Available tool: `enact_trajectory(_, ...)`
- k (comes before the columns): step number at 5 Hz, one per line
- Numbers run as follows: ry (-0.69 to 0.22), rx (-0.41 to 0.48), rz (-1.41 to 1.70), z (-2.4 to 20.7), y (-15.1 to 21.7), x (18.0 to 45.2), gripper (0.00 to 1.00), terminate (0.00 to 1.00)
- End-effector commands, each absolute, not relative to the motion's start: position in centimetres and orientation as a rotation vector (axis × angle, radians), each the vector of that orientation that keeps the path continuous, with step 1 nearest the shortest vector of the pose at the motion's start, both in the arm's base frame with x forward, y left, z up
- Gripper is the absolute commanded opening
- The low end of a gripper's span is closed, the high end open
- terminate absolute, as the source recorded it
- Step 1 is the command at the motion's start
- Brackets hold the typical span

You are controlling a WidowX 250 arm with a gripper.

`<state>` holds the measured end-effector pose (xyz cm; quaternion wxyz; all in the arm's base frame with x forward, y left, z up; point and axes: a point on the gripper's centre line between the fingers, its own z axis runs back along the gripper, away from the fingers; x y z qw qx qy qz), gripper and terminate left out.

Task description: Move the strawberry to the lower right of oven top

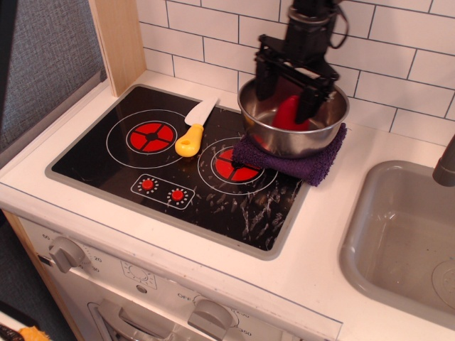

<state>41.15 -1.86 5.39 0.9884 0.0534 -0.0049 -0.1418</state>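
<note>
The red strawberry (pixel 286 114) lies inside a steel bowl (pixel 293 138) at the back right of the black oven top (pixel 178 163). My black gripper (pixel 286 98) is open and reaches down into the bowl, its fingers (pixel 264 79) standing on either side of the strawberry. The right finger partly hides the strawberry. I cannot tell whether the fingers touch it.
The bowl rests on a purple cloth (pixel 298 162) over the cooktop's back right corner. A yellow-handled toy knife (pixel 193 131) lies between the two red burners. A grey sink (pixel 405 234) is at the right. A white tiled wall stands behind.
</note>
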Motion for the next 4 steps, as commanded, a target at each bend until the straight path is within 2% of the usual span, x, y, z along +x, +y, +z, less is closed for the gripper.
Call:
enact_trajectory(1,-0.027,0.105,-0.273,6.2,-1.5,40.9,0.00,0.00)
enact_trajectory(2,-0.026,0.102,-0.279,6.0,-1.8,40.9,0.00,0.00)
enact_trajectory(3,-0.062,0.095,-0.293,7.1,-2.4,41.0,0.00,0.00)
enact_trajectory(4,-0.168,0.078,-0.290,10.6,-2.7,41.0,0.00,0.00)
